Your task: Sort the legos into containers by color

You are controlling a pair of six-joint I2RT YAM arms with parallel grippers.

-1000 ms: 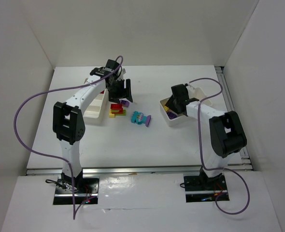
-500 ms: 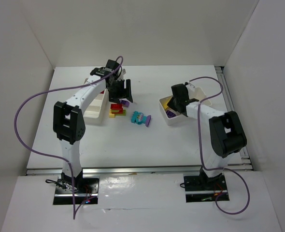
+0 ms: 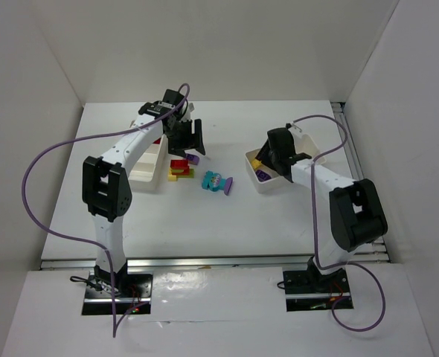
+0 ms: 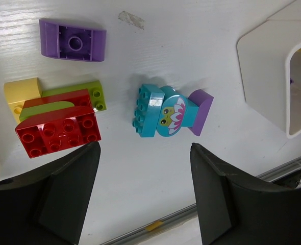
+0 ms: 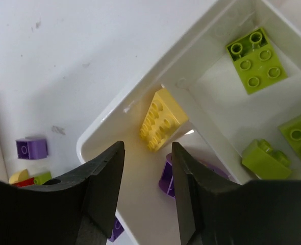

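**Partly seen items**

1. Yellow brick (image 4: 19, 93): lower part tucked behind the red brick (image 4: 56, 130); full shape unreadable.
2. Lime green brick (image 4: 92, 92): only a strip and one studded end show clear of the red brick.
3. Right tray (image 4: 262, 66): cut by the picture's edge in the left wrist view.
4. Left tray (image 3: 146, 177): largely under the left arm (image 3: 130, 145) from above; a red piece shows inside.
5. Purple brick (image 5: 167, 176): in the right tray, half behind the right gripper (image 5: 146, 153).
6. Green brick (image 5: 299, 133): cut off at the right wrist view's edge.
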